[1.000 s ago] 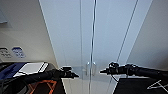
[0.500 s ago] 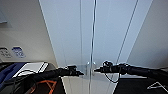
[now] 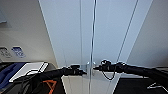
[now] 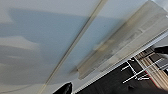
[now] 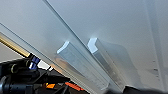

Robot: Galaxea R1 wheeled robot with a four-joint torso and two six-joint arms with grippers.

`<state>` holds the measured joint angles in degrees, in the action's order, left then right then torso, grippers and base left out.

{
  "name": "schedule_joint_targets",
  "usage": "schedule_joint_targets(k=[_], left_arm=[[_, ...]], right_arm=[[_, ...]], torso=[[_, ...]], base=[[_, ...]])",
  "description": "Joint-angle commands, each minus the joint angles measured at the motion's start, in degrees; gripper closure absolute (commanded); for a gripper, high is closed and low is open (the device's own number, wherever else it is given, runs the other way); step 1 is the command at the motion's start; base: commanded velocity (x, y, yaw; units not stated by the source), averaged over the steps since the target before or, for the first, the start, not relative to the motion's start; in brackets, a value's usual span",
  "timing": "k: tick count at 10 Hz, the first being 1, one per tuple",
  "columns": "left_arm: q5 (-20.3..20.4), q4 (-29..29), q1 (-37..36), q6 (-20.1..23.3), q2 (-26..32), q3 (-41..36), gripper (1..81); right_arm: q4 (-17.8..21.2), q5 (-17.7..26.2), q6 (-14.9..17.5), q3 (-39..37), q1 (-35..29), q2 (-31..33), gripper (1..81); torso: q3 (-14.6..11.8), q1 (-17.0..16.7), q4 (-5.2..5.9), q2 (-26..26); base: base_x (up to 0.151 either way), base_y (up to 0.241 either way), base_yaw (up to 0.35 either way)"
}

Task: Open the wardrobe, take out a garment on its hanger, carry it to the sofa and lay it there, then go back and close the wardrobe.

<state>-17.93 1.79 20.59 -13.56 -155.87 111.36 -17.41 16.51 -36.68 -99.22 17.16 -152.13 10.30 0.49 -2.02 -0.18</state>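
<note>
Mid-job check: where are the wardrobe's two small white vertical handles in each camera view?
Head view: small white vertical handles low at centre, between the two claw tips.
Left wrist view: I cannot make them out.
Right wrist view: the pair large at centre.
Shared landmark: the seam between the tall white wardrobe's doors.

From high on the robot, the head camera faces the wardrobe (image 3: pixel 100 32) front close up, while both wrist cameras look steeply along its white doors from nearer still, sharing the handles (image 5: pixel 82 62) at the central seam.
</note>
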Motion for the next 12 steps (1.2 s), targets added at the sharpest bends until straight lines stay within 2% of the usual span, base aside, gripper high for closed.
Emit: schedule_joint_targets(k=[1, 4, 9, 10, 11, 12], left_arm=[[-0.52, 0.67, -9.20, 0.11, -1.12, 1.84, 1.0], [-0.44, 0.49, -9.20, 0.11, -3.14, 4.48, 1.0], [-0.35, -1.44, -10.43, 0.37, -12.97, 14.75, 1.0], [0.50, -1.70, -10.70, 0.37, -14.63, 16.16, 1.0], [3.77, -1.79, -10.70, 0.46, -15.44, 16.09, 1.0], [5.36, -1.88, -10.70, 0.55, -15.88, 15.38, 1.0]], right_arm=[[-0.08, 0.46, -0.85, -4.30, -10.26, -2.77, 1.0], [-0.17, 0.72, -0.85, -8.70, -10.87, -6.55, 1.0], [0.09, 0.81, -0.85, -7.12, -10.96, -7.52, 1.0], [0.01, 0.81, -0.85, -6.77, -10.96, -7.60, 1.0], [-0.17, 0.81, -0.76, -6.94, -10.88, -7.78, 1.0], [-0.17, 0.81, -0.76, -7.03, -10.70, -7.78, 1.0]], torso=[[0.00, 0.00, 0.00, 0.00], [0.00, 0.00, 0.00, 0.02], [0.05, 0.02, 0.00, 0.05], [0.05, 0.02, 0.00, 0.05], [0.05, 0.02, 0.00, 0.05], [0.05, 0.02, 0.00, 0.05]], base=[[0.000, 0.000, 0.000], [0.000, 0.000, 0.000], [0.000, 0.000, 0.000], [0.000, 0.000, 0.000], [0.000, 0.000, 0.000], [0.000, 0.000, 0.000]])
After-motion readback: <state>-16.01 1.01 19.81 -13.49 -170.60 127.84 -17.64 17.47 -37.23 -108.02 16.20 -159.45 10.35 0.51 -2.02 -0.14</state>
